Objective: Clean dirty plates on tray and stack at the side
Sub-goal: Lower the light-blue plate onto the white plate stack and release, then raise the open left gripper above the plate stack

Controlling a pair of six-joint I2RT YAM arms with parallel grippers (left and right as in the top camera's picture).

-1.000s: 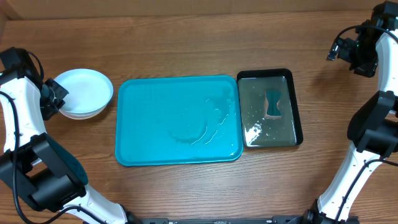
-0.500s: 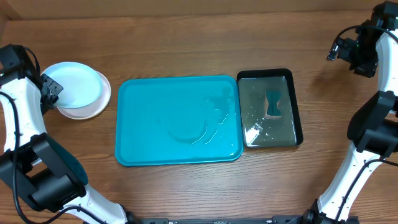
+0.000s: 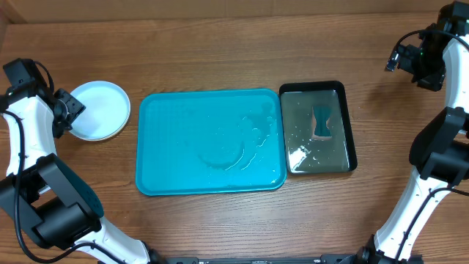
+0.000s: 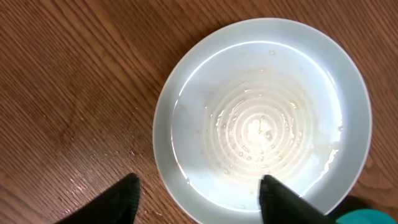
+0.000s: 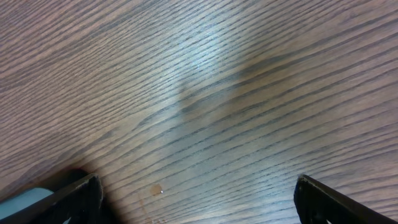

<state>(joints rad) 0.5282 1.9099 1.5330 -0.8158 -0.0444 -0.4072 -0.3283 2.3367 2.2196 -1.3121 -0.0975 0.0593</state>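
Left fingers [image 4: 117, 202] apart astride rim of plates [image 3: 102, 110]; tray [image 3: 183, 132] near, black tray [image 3: 352, 139] beyond; right fingers [image 5: 339, 202] apart above table [image 3: 220, 44].

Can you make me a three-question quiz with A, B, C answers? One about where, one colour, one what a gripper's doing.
1. What colour is the big tray? A) turquoise B) red C) yellow
2. The right gripper is: A) shut on a spoon B) open and empty C) shut on a cloth
3. Where are the plates? A) on the big tray B) in the right gripper C) on the table beside the big tray
Answers: A, plainly turquoise; B, fingers apart over bare wood; C, they rest beside the tray.
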